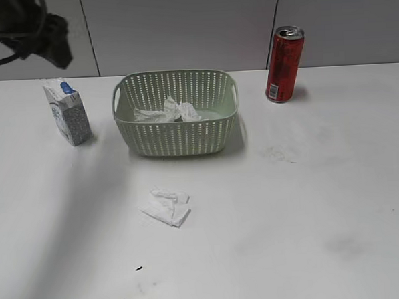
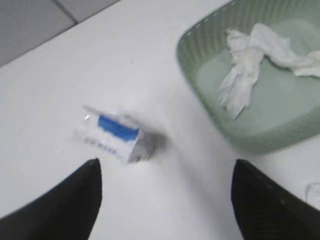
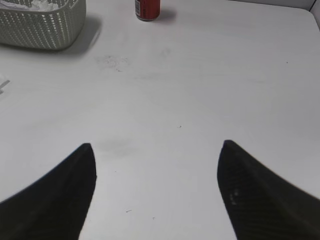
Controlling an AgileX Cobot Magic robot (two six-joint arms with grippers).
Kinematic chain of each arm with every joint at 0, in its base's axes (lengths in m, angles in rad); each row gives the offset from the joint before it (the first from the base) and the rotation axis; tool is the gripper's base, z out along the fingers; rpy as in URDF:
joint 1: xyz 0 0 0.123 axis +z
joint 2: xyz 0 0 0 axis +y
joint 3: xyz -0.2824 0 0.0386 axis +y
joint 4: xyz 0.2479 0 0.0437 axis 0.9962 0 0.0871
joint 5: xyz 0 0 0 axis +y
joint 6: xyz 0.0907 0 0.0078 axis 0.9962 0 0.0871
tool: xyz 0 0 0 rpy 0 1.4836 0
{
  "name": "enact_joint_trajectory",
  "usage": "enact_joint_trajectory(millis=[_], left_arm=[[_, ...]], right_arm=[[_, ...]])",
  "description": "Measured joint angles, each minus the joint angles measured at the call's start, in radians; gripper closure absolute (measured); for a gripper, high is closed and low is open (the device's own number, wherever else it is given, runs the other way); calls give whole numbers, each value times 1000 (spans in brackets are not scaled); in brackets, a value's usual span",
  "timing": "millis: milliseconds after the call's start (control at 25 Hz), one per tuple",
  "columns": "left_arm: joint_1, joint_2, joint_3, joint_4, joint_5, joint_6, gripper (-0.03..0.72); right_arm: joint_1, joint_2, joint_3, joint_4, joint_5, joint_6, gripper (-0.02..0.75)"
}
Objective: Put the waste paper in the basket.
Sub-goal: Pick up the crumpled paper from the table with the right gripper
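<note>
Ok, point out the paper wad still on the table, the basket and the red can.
paper wad on the table [image 1: 166, 207], exterior view, middle of the wad.
basket [image 1: 175, 139], exterior view, front wall.
red can [image 1: 284, 66], exterior view, side of the body.

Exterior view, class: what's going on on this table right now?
A two-armed robot is clearing waste paper into a pale green basket. Crumpled paper already lies inside it, and one wad is left on the table in front of it. Neither arm holds anything: the left gripper is open, high over the carton beside the basket, and the right gripper is open over bare table. A red can stands to the basket's right.
</note>
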Motion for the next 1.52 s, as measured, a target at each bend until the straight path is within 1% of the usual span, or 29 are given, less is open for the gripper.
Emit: enact_joint_trajectory(millis=[200, 280, 360, 440, 640, 840, 1000, 1120, 1280, 1360, 1520], left_arm=[[132, -29, -1, 7, 222, -27, 97], [167, -29, 2, 7, 281, -45, 97], [185, -44, 32, 8, 291, -69, 97], [186, -78, 83, -5, 296, -78, 97], [186, -205, 258, -24, 303, -81, 97], [186, -401, 444, -24, 300, -82, 106], [186, -581, 580, -24, 244, -82, 109], [186, -708, 669, -22, 211, -82, 109], [186, -882, 771, -20, 191, -82, 109], [186, -964, 819, -19, 181, -82, 109], [186, -1140, 907, -19, 161, -82, 109]], right_arm=[[0, 0, 0, 1, 0, 0, 166], [0, 0, 0, 1, 0, 0, 166], [0, 0, 0, 1, 0, 0, 166], [0, 0, 0, 1, 0, 0, 166], [0, 0, 0, 3, 0, 0, 166], [0, 0, 0, 5, -1, -10, 166], [0, 43, -10, 5, -14, -24, 166], [0, 111, -20, 13, -106, -28, 166], [0, 244, -22, 46, -302, -28, 166], [0, 346, -26, 69, -390, -29, 166], [0, 554, -70, 94, -464, -29, 166]])
